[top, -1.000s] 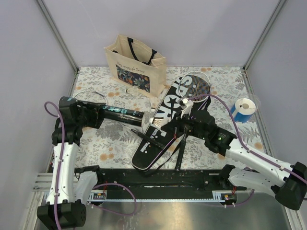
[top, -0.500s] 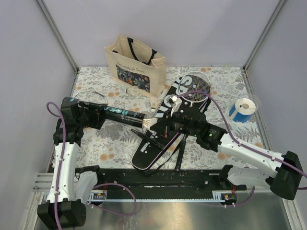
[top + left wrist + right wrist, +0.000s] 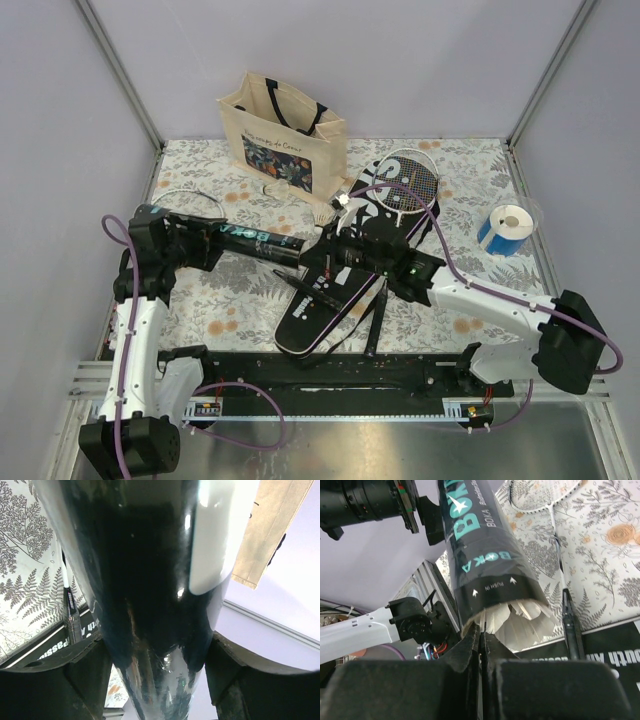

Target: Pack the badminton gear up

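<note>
My left gripper is shut on the long black tube and holds it level above the table; in the left wrist view the tube fills the space between my fingers. My right gripper is at the tube's open end, shut on a white shuttlecock that sits in the tube's mouth. The black "SPORT" cover lies below. One racket lies on its far end. A second racket lies to the left, its handle on the cover.
The beige tote bag stands at the back, also seen in the left wrist view. A blue-and-white roll stands at the right. Cover straps trail toward the front rail.
My right gripper has moved left with the shuttlecock, from over the cover to the tube's open end. The left arm has kept hold of the tube and shifted it slightly.
</note>
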### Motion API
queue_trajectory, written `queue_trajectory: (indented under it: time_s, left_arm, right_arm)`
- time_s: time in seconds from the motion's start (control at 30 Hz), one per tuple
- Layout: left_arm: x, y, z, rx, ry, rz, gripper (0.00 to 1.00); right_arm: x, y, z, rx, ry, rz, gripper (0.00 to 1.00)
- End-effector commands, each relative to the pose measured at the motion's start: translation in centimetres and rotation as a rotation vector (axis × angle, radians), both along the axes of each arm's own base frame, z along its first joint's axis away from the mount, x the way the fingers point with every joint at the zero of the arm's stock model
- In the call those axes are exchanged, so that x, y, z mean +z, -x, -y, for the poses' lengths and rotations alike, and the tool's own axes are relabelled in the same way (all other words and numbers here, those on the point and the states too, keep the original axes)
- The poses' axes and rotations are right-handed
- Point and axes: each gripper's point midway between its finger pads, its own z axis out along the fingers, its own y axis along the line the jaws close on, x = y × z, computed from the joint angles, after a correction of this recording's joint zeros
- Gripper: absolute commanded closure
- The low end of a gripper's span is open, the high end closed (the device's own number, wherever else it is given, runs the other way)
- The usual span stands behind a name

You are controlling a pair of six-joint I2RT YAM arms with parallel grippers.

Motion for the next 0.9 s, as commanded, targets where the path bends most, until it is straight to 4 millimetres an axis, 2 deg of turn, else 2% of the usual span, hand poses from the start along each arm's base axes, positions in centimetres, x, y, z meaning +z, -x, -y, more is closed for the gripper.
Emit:
queue_trajectory:
  time_s: [0.0,0.3,0.5,0.63,0.73,0.87]
  left_arm:
    - [2.1,-0.3,1.1,-0.048,0.048,0.098,0.76]
    - [2.0,0.0,1.0,-0.034,0.048,0.106,0.77]
    - [1.8,0.0,1.1,-0.038,0.060,0.098,0.77]
    - [2.0,-0.2,0.5,-0.004,0.035,0.110,0.77]
    - [1.9,-0.3,0.4,0.022,0.057,0.119,0.78]
    - [2.1,-0.5,-0.5,0.084,0.060,0.134,0.78]
  right_arm:
    - [5.4,-0.3,-2.4,0.044,-0.169,0.110,1.00]
    - [5.6,-0.3,-3.8,0.077,-0.271,0.121,0.96]
    - [4.4,-0.6,-4.0,0.066,-0.263,0.093,0.83]
    - [4.0,-0.8,-3.3,0.016,-0.237,0.035,0.69]
    - [3.5,-1.2,-1.7,-0.059,-0.185,-0.041,0.59]
    - [4.9,-0.5,0.7,-0.080,-0.182,-0.032,0.52]
